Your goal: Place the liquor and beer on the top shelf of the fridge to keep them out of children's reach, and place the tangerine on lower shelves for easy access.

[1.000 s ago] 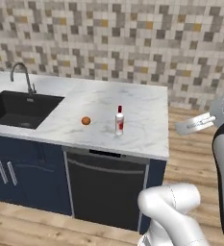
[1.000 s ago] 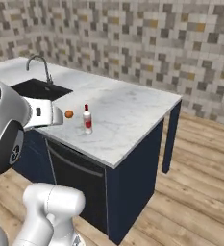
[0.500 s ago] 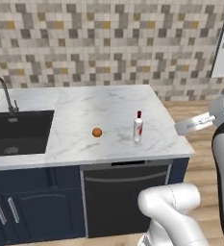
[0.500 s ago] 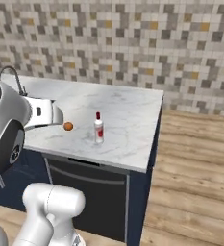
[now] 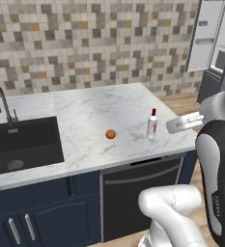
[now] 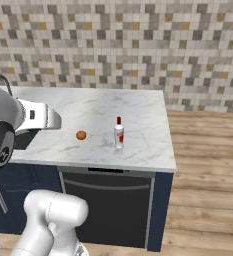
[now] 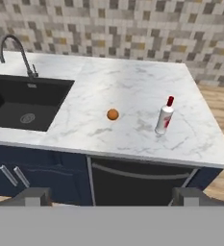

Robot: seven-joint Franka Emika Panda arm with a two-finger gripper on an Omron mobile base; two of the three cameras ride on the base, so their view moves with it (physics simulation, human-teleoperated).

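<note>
Pincer fingers (image 7: 111, 196) stand wide apart with nothing between them, and my arm is held back from the counter (image 5: 85, 113). I am looking down over the counter's front edge.

On the white marble counter I see the liquor (image 5: 152, 124), a clear bottle with a red cap, standing straight up near the right end. Just to its left, a little apart, sits the tangerine (image 5: 111, 134), past the black sink (image 7: 22, 98). I cannot see the brown beer bottle anywhere on this counter. The fridge (image 5: 211, 38) is off to the right with its door open, well apart from the counter.

I think the bottle is glass, so it is hard, smooth and a bit slippery, and it could break if it tips. It is tall and thin, so a bump near the cap could knock it over. I would grab it around the fat middle, at the label, from the side.

The tangerine looks light and round. It may roll, so I would pinch it gently across the middle.
</note>
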